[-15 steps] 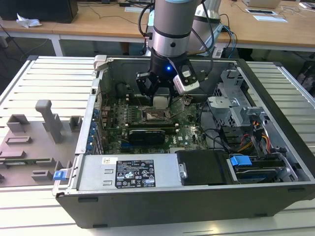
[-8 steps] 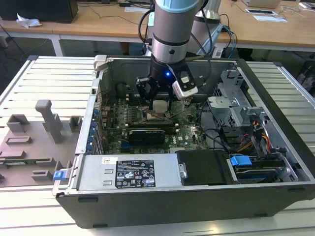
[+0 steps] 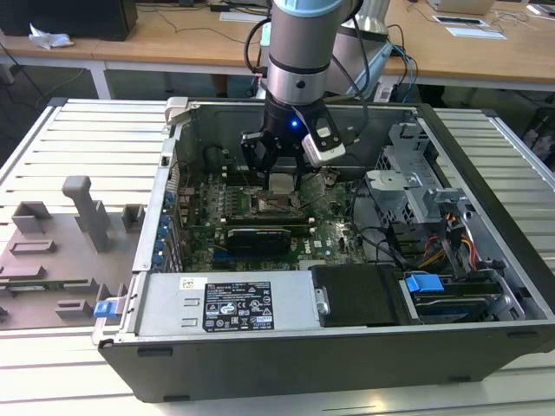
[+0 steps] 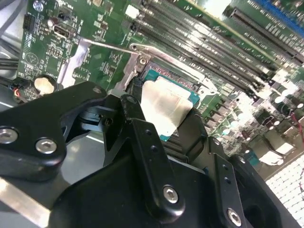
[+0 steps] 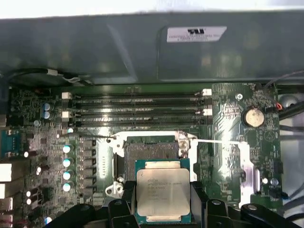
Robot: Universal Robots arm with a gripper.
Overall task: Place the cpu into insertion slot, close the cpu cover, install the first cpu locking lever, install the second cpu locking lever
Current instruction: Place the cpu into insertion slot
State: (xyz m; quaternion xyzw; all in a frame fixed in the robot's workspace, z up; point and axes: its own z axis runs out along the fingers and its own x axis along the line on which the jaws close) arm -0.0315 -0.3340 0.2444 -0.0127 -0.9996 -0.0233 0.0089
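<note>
cpu (image 5: 163, 190): flat square, silver-grey top, green rim | hand (image 5: 162, 202) grasping it | over insertion slot (image 5: 151, 153)

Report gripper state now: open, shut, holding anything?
Gripper: shut on the cpu, held above the insertion slot, whose pin field is uncovered.

The cpu (image 5: 163, 194) has a dull, brushed silver metal top. The gripper (image 4: 161, 114) is smooth black with a slight sheen, its screws (image 4: 171, 194) shiny metal. The insertion slot (image 5: 149, 152) has a bright silvery metal rim; the motherboard (image 5: 228, 118) is glossy green.
</note>
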